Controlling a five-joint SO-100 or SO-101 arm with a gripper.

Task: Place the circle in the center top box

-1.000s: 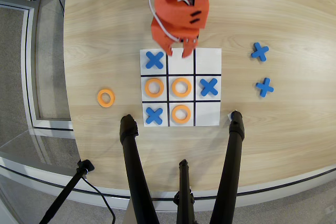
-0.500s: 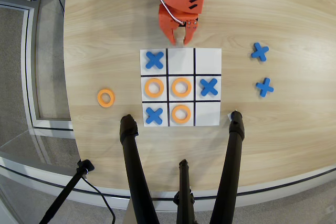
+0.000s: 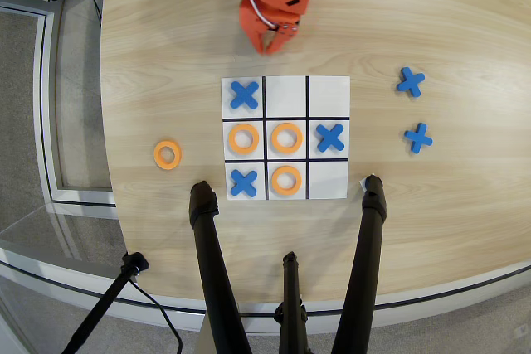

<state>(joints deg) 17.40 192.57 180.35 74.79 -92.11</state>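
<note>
An orange foam ring (image 3: 286,180) lies flat inside the middle cell (image 3: 286,195) of the grid row nearest the black tripod legs. Two more orange rings (image 3: 244,138) (image 3: 286,138) lie in the middle row. Another ring (image 3: 167,154) lies loose on the table left of the sheet. My orange gripper (image 3: 272,42) is reaching down close to the table at the top of the overhead view, just beyond the sheet's top edge. Its jaws look shut and hold nothing.
Blue X pieces (image 3: 244,94) (image 3: 330,138) (image 3: 243,182) occupy three cells. Two loose blue X pieces (image 3: 411,81) (image 3: 418,137) lie to the right. Black tripod legs (image 3: 211,263) (image 3: 365,254) rise over the table's lower edge. The wooden table (image 3: 166,55) drops off at the left.
</note>
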